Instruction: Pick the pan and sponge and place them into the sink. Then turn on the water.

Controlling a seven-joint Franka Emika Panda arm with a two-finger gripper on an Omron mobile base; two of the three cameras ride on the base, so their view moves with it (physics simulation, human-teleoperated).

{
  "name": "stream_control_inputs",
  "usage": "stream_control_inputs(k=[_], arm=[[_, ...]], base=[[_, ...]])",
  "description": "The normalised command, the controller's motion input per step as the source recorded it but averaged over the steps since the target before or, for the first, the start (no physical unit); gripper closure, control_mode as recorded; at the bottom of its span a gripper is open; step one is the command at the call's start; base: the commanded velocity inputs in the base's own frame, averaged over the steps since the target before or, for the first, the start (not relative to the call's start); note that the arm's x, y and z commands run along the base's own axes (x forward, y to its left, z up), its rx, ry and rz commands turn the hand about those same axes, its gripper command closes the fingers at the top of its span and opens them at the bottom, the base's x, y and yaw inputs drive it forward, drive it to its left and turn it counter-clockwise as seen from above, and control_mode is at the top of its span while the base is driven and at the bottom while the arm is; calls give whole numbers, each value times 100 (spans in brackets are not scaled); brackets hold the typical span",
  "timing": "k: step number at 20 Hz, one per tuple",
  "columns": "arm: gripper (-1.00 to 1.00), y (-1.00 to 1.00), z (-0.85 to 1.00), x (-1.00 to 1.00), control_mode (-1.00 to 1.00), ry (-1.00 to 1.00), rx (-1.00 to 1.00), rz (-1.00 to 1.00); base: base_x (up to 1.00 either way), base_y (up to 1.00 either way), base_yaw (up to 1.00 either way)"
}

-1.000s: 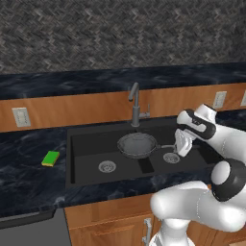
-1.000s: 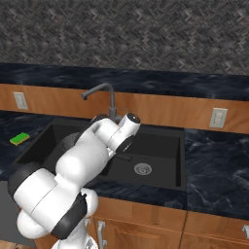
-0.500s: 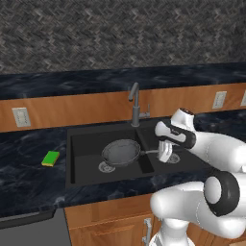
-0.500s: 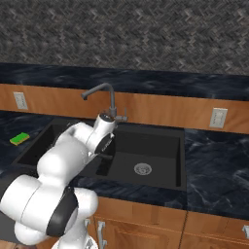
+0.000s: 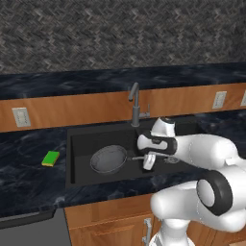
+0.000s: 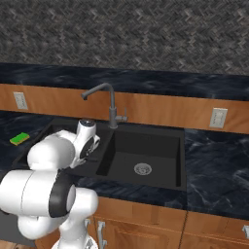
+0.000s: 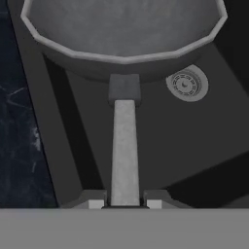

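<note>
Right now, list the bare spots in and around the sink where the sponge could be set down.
Free: the sink's right basin, bare around its drain; the counter right of it. Crowded: the left basin, where the gripper holds the pan by its handle. The sponge sits on the counter left of the sink.

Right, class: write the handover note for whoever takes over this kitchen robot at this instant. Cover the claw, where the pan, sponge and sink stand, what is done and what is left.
Claw: shut on the pan's handle, as the hand view shows.
Pan: held over the left basin of the sink; I cannot tell whether it touches the bottom yet.
Sponge: untouched on the counter left of the sink.
Faucet: behind the sink, no water running.
Done: pan picked up and brought to the sink.
Left: release the pan, fetch the sponge and put it in the sink, then turn on the water.
</note>
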Motion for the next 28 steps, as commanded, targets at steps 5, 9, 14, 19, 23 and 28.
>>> stream_control_inputs(k=[5,9,14,19,23,28], arm=[[100,34,-26,20,-100,0,0,-3],[100,31,-25,12,-100,0,0,-6],[100,23,-16,22,-100,0,0,-6],[100,15,-6,28,-100,0,-2,-6],[100,5,-3,36,-100,0,-1,-7],[100,3,0,34,-100,0,-2,-6]], base=[[0,0,0],[0,0,0],[0,0,0],[0,0,0],[0,0,0],[0,0,0]])
